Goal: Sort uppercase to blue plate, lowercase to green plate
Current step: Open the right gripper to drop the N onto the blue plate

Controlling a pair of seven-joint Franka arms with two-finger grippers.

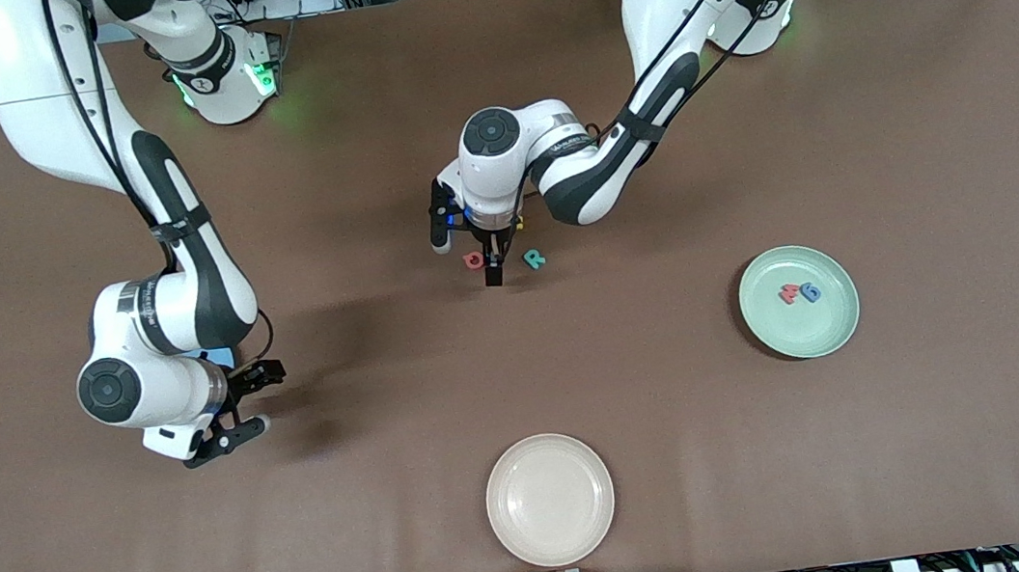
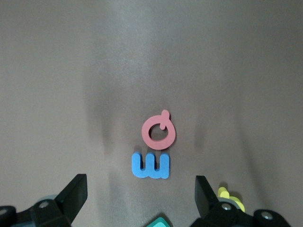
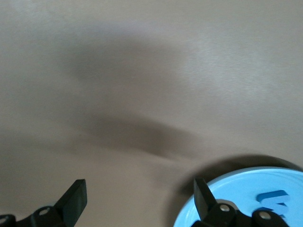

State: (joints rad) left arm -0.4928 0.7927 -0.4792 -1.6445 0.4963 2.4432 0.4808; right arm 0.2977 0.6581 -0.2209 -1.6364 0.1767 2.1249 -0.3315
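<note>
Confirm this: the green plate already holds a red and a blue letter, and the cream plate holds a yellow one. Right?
Not quite. The front view shows the cream plate with nothing on it. The green plate does hold a red letter and a blue letter.

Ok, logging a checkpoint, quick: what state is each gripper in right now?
Left gripper: open, empty, over the loose letters.
Right gripper: open, empty, by the blue plate.
</note>
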